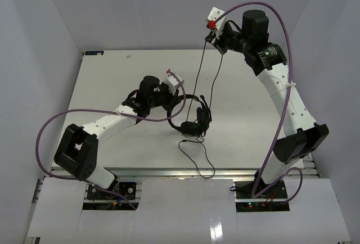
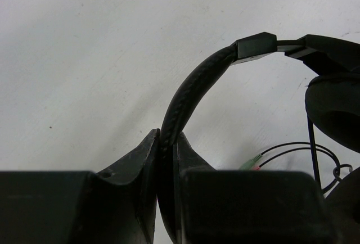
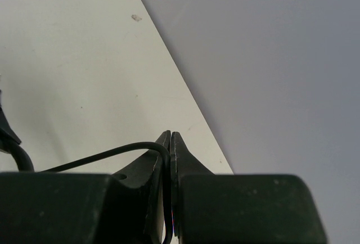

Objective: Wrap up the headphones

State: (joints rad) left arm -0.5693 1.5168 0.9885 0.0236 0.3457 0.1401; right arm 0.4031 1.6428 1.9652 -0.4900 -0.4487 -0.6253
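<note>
Above the white table [image 1: 107,75], your left gripper [image 2: 167,138] clamps the headphones [image 1: 191,126] by the headband [image 2: 194,84]. Your right gripper [image 3: 170,137] (raised high) pinches the cable [image 3: 95,157], which hangs below it.

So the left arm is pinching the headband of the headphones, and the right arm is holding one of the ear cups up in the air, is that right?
Not quite. The right gripper is shut on the thin black cable, not on an ear cup; the right wrist view shows the cable between its fingers. The left gripper does pinch the headband.
</note>
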